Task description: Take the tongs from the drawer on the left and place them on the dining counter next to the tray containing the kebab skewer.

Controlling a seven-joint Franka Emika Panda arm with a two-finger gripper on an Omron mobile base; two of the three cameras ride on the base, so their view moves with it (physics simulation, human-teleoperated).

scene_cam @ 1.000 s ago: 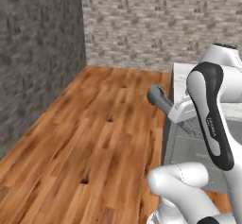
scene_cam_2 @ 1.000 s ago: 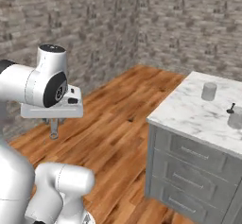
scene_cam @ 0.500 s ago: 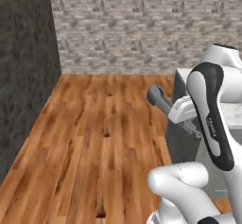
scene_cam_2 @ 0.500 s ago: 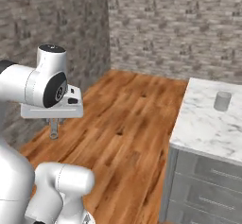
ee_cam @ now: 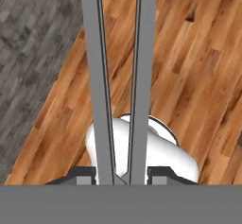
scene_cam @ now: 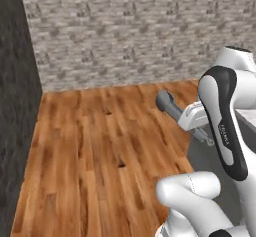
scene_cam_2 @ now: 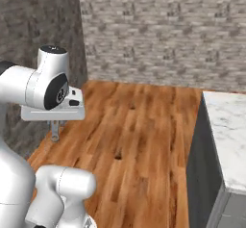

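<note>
The tongs are two slim grey metal arms that run up the hand view from between my fingertips, over the wooden floor. My gripper is shut on their joined end. In the left base view the tongs stick out to the left of the gripper, held level above the floor. The right base view has the gripper hanging under the white hand. A white marble counter on a dark grey base stands at the right edge; I cannot tell whether it is the dining counter. Drawer, tray and kebab skewer are out of view.
Wooden floor stretches ahead to a light brick wall. A dark grey brick wall closes off the left side. The counter's dark side panel borders the floor on the right.
The whole picture has shifted: the base has turned right, and the marble counter slid toward the right edge and the back wall came square ahead. The arm keeps its pose, still gripping the tongs.
</note>
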